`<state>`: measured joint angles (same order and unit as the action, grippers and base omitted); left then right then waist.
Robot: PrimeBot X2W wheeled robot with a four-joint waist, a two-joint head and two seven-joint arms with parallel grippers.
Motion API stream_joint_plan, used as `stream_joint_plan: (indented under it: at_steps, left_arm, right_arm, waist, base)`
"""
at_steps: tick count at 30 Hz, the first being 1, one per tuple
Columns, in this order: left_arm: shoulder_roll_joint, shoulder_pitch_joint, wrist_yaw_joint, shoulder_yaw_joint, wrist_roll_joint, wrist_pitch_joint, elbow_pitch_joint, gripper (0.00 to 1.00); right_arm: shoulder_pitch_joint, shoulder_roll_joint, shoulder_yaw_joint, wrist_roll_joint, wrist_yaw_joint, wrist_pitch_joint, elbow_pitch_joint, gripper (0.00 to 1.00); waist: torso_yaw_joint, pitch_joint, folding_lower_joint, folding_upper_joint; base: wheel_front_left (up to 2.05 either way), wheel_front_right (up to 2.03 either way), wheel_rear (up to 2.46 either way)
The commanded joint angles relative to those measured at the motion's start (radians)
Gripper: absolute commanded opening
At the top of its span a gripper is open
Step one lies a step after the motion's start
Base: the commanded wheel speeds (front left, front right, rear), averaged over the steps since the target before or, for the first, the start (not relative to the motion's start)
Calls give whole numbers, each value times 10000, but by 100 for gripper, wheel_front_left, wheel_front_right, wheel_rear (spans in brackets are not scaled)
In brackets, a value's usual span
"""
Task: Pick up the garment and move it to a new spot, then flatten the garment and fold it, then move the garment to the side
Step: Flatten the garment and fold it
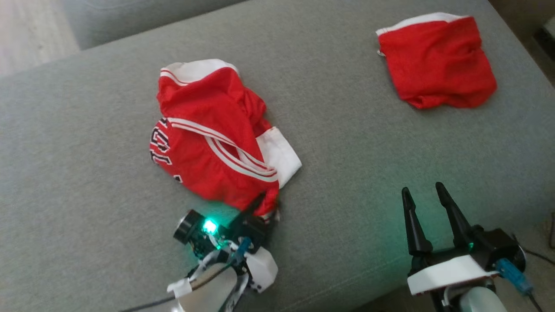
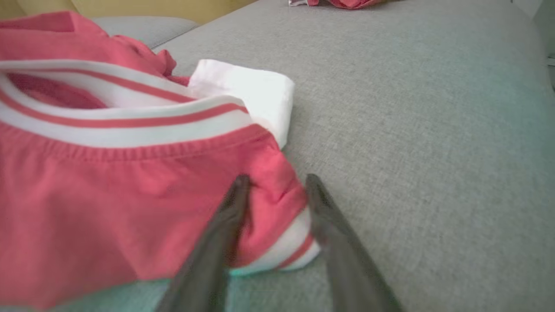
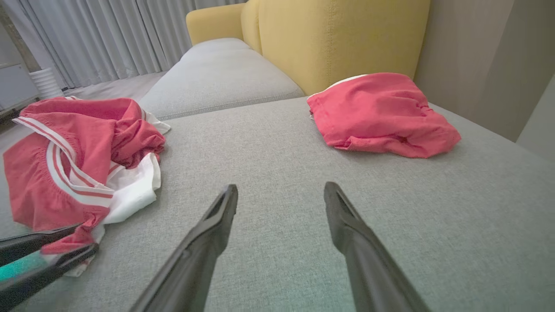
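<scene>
The garment (image 1: 208, 143) is a crumpled red piece with white-and-red striped trim and white panels, lying left of centre on the grey cushion (image 1: 355, 156). My left gripper (image 1: 265, 206) is at its near corner. In the left wrist view the two fingers straddle that red corner (image 2: 273, 203), open but narrower than the right pair, with fabric between them. The right wrist view shows the garment (image 3: 65, 173) with the left gripper (image 3: 86, 237) at its corner. My right gripper (image 1: 422, 187) hovers open and empty over bare cushion (image 3: 281, 188).
A second red garment (image 1: 438, 60) lies bunched at the far right of the cushion, also seen in the right wrist view (image 3: 381, 115). A yellow backrest (image 3: 338, 39) rises behind it. The cushion's near edge drops to the floor (image 1: 537, 242) at the lower right.
</scene>
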<state>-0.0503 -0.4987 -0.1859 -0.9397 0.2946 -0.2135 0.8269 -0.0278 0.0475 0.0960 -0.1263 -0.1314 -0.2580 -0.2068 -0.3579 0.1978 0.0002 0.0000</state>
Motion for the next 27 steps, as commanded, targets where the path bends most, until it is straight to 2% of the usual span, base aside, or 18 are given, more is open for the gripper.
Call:
stream_joint_plan:
  at_steps: [1,6,10,12,15,18,21,24,27]
  left_arm:
    - [1,-417,-80,37,330,-116,39,0]
    - [1,-699,66,-107,1012,-410,-397,0]
    - [1,-1562,24,90,1273,-474,-1846,0]
    - [1,-2193,138,369,1186,-477,-2573,0]
    - [1,-3366,368,1159,1096,-479,-3450,0]
    - [1,-4490,524,2447,1248,-480,-4198,0]
    - [1,-5049,803,3652,1846,-481,-4501,0]
    - [1,-4830,1069,4517,2399,-481,-4341,0]
    - [-14,-3579,1170,4934,2718,-481,-4152,0]
  right_arm:
    - [406,95,215,-63,7,-38,244,100]
    - [358,65,157,-60,7,-38,204,100]
    - [305,45,239,-43,7,-38,152,100]
    - [291,39,248,-48,7,-38,152,100]
    - [204,33,255,-56,7,-38,123,100]
    - [106,31,234,-119,7,-38,117,100]
    - [-34,30,129,-155,7,-38,124,100]
    - [-176,30,71,-205,7,-38,147,100]
    - [-318,29,-62,-267,7,-38,198,100]
  waist:
    - [-115,82,-2,0]
    - [-43,-154,-2,0]
    - [-8,-519,-2,0]
    - [-6,-704,-2,0]
    - [-13,-988,-2,0]
    - [21,-1243,-2,0]
    - [191,-1457,-2,0]
    - [484,-1643,-2,0]
    - [922,-1654,-2,0]
  base:
    - [0,0,0]
    - [0,0,0]
    - [0,0,0]
    - [0,0,0]
    - [0,0,0]
    - [0,0,0]
    - [0,0,0]
    - [0,0,0]
    - [0,0,0]
